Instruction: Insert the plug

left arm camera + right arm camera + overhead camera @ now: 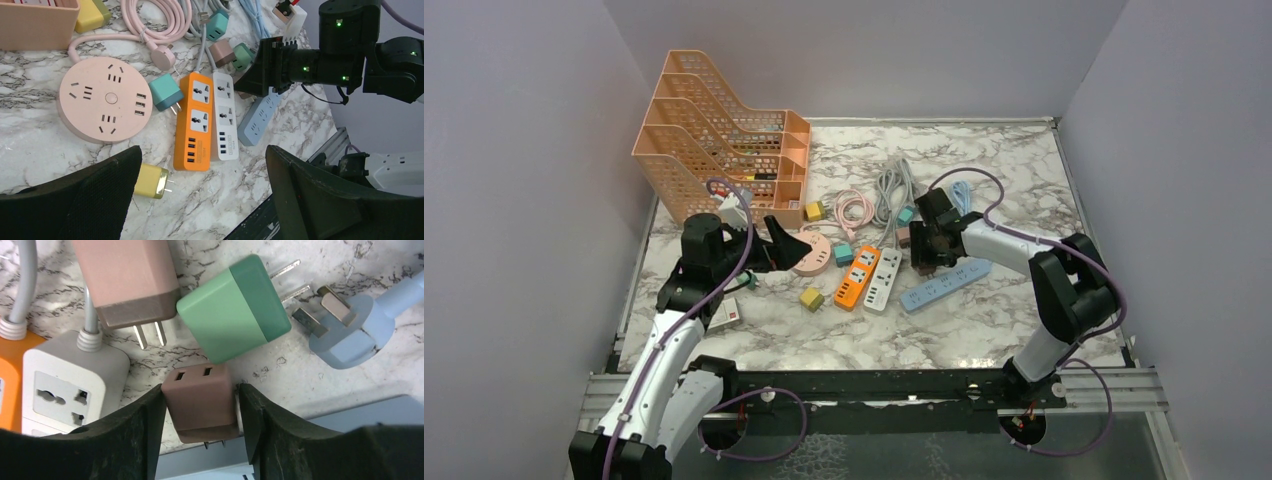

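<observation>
Small brown plastic cube plug, pinched in right claw, prongs aimed at long pale-blue power strip just beyond them; left claw wide apart, farther off.

Table white marble, grey veins; orange strip, white strip, pale blue strip; pink round socket; brown adapter, green adapter; peach rack upper left

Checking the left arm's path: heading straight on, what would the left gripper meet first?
Probably the orange power strip, which sits centred ahead of the open left gripper; depth is unclear.
</observation>
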{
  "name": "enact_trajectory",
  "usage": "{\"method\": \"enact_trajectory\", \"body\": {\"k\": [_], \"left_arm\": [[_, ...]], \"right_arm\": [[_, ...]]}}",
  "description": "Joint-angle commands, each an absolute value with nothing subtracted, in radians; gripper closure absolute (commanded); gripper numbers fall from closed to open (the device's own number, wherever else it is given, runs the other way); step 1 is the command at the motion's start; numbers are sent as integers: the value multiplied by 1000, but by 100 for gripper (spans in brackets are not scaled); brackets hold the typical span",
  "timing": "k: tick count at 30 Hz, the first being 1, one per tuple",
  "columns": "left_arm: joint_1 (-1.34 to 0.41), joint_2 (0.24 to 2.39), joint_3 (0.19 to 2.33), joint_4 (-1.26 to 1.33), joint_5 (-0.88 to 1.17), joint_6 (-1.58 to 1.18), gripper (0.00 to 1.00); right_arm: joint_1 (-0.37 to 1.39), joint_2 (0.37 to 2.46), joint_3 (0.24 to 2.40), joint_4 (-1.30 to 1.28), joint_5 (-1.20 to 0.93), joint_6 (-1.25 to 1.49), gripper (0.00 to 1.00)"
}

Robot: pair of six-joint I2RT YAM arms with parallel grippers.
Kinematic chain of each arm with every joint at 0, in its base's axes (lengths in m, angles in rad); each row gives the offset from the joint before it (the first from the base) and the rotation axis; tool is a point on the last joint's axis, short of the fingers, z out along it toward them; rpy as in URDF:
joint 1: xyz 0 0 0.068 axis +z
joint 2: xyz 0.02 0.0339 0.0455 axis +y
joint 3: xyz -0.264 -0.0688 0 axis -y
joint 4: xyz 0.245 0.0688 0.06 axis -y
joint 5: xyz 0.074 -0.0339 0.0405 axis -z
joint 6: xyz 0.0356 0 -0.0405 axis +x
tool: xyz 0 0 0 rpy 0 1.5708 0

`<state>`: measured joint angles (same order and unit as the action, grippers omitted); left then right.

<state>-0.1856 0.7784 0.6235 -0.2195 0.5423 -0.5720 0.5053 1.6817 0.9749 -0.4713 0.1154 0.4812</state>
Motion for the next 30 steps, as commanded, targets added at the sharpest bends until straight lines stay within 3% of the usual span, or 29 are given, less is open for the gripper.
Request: {"method": "enact_trajectory", "body": {"k": [1,5,7,13,19,27,30], "left_arm": [[-192,795,609,-206,561,-587,4],[-193,825,610,-197,582,-600,5],[-197,845,613,-188,614,-598,5],[-210,897,639,-168,602,-627,5],[-243,974,684,-127,607,-710,7],[-270,998,702,-83,677,-809,6],[-307,986,635,48,681,-917,4]], "right_arm": [[518,1674,947,-514,171,414,49],[533,1687,972,-501,184,383,69],[546,1666,991,-495,202,382,73],[572,1480,1027,-418,148,319,74],[595,1341,949,-191,-269,160,74],[674,1345,933,25,-565,120,76],[706,1374,938,73,-635,106,76]]}}
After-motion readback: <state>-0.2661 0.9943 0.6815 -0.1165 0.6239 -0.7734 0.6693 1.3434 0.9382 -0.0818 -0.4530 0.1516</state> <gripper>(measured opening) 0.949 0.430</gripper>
